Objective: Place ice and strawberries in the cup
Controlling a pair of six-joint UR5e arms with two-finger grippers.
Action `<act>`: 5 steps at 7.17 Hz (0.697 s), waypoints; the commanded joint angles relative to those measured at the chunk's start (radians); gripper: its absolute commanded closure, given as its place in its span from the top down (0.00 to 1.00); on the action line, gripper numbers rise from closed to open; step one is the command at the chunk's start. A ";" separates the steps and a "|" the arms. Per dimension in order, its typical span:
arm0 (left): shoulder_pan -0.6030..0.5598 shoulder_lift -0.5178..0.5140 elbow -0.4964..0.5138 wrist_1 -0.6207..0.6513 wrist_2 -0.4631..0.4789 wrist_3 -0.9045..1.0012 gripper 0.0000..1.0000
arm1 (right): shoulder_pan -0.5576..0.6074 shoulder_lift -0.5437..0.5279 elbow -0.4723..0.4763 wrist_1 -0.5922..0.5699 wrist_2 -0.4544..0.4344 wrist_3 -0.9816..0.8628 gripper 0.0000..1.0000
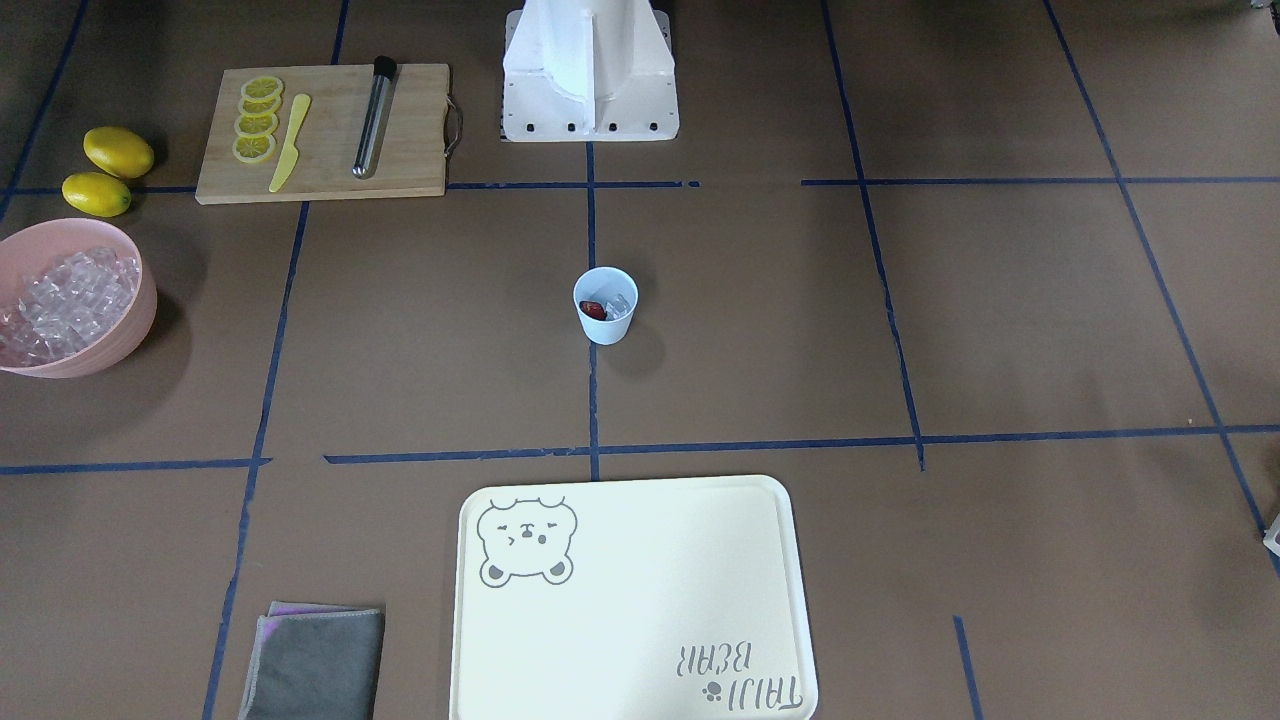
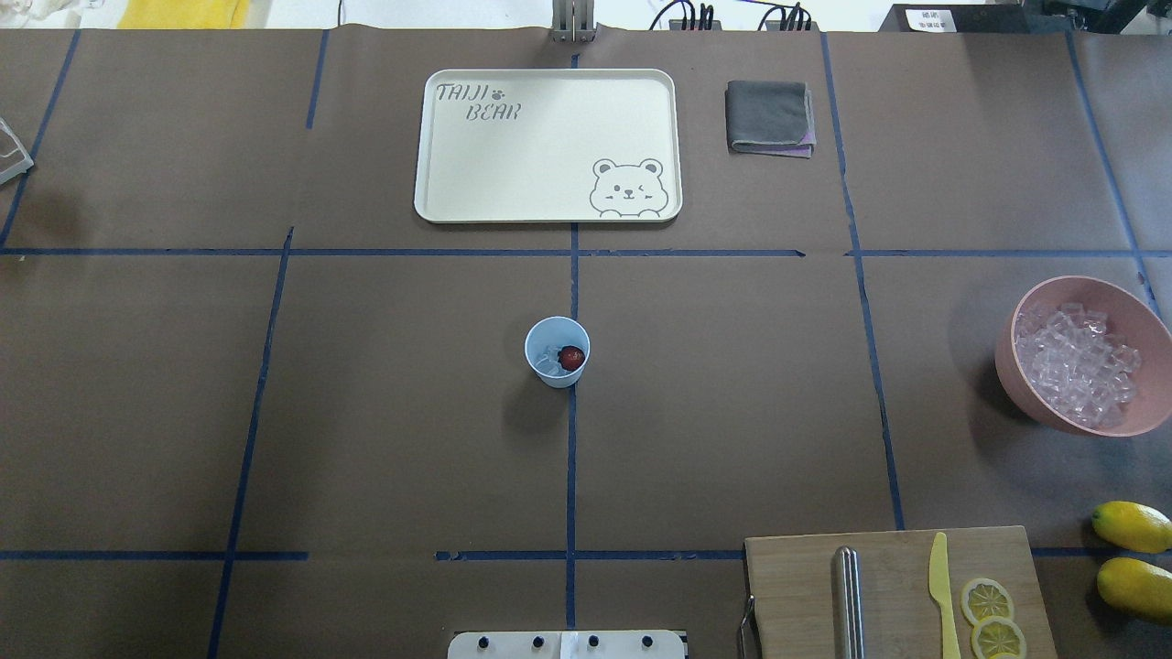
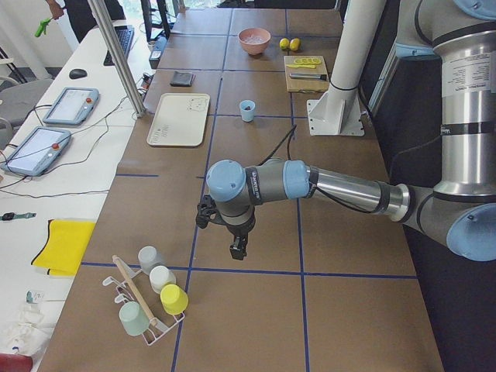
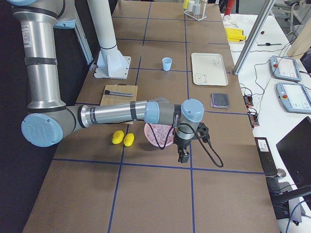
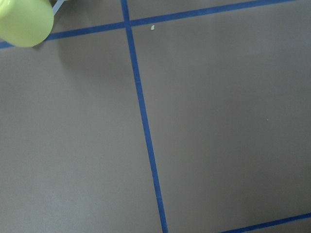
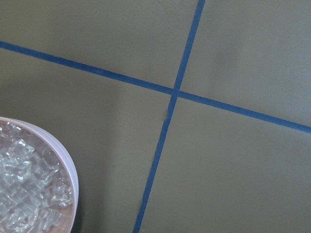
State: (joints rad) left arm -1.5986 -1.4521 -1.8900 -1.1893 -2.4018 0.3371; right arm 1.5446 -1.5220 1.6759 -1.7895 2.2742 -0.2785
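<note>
The pale blue cup [image 1: 605, 330] stands upright at the table's middle; it also shows in the overhead view [image 2: 549, 331]. Inside it lie a dark red strawberry [image 1: 593, 310] [image 2: 572, 357] and a few clear ice cubes [image 1: 621, 303] [image 2: 548, 361]. More ice [image 2: 1076, 366] fills the pink bowl [image 2: 1014, 384]. My left gripper [image 3: 236, 249] hangs over bare table far from the cup, near a cup rack. My right gripper [image 4: 182, 156] hangs beside the pink bowl [image 4: 154, 138]. Both show only in side views, so I cannot tell whether they are open or shut.
A cream tray [image 2: 549, 206] and a folded grey cloth [image 2: 769, 117] lie across the table. A cutting board [image 2: 902, 558] holds lemon slices, a yellow knife and a metal muddler. Two lemons [image 2: 1134, 526] lie beside it. A rack of cups [image 3: 159, 298] stands near the left gripper.
</note>
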 commanded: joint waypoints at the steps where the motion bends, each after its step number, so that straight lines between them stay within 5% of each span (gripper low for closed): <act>1: 0.000 -0.001 -0.003 0.005 -0.008 -0.012 1.00 | -0.011 0.000 -0.002 0.002 0.002 0.005 1.00; 5: 0.000 0.001 0.063 -0.021 0.001 -0.094 1.00 | -0.017 0.003 -0.001 0.002 0.024 0.083 1.00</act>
State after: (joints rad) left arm -1.5984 -1.4518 -1.8432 -1.1950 -2.4056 0.2806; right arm 1.5297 -1.5199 1.6724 -1.7881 2.2863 -0.2321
